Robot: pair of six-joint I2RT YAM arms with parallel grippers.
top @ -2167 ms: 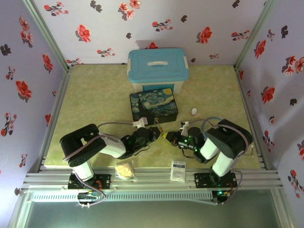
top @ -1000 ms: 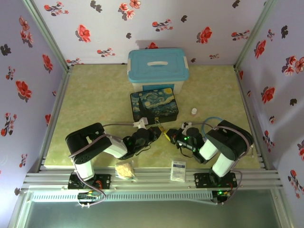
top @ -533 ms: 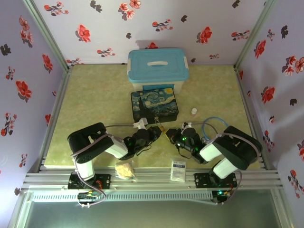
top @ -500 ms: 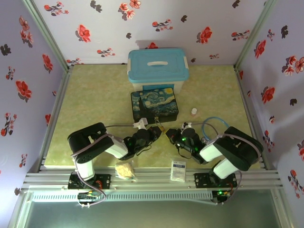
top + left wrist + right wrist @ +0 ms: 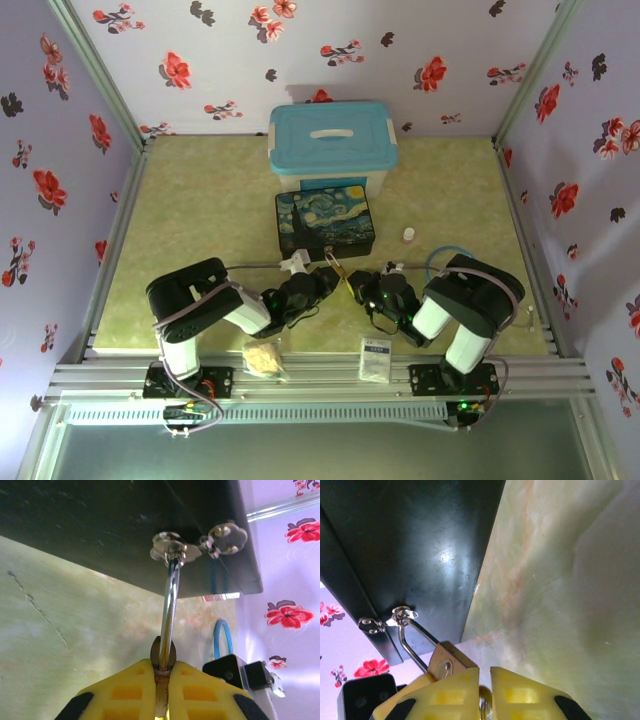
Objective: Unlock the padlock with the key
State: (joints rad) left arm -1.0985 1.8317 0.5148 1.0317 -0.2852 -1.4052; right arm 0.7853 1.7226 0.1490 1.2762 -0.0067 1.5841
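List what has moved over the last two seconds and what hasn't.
The right gripper stayed close to the padlock hanging from the dark-blue box; its elbow swung outward, then back in. The left arm's elbow shifted slightly right while the left gripper kept pinching the padlock. Box, blue-lidded bin, white bottle and white packet stayed put.

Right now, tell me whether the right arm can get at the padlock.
Probably yes. The left tool holds the padlock, which hangs by its shackle from the dark box, and the right tool sits right beside its body with nothing between. The keyhole is hidden.
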